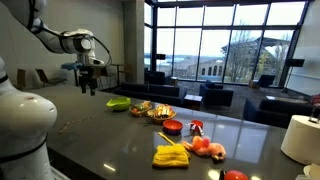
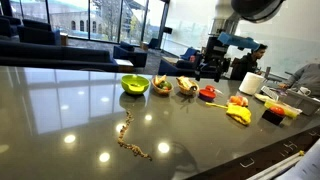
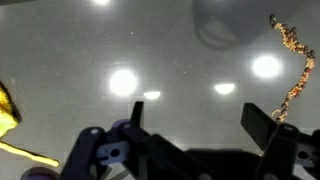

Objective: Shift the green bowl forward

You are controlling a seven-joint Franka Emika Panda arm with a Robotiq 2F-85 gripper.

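Gripper [image 1: 90, 84] comes first, at the left in an exterior view. We see it hanging above the dark table [image 1: 100, 145], and the wrist view shows its fingers [image 3: 92, 150] spread wide. We find the green bowl [image 1: 118, 103] on the table at the gripper's four o'clock, near but apart, with only bare tabletop between them. At the bowl's three o'clock a plate of food [image 1: 141, 107] sits just beside it, and the red bowl [image 1: 172, 126] lies farther right.
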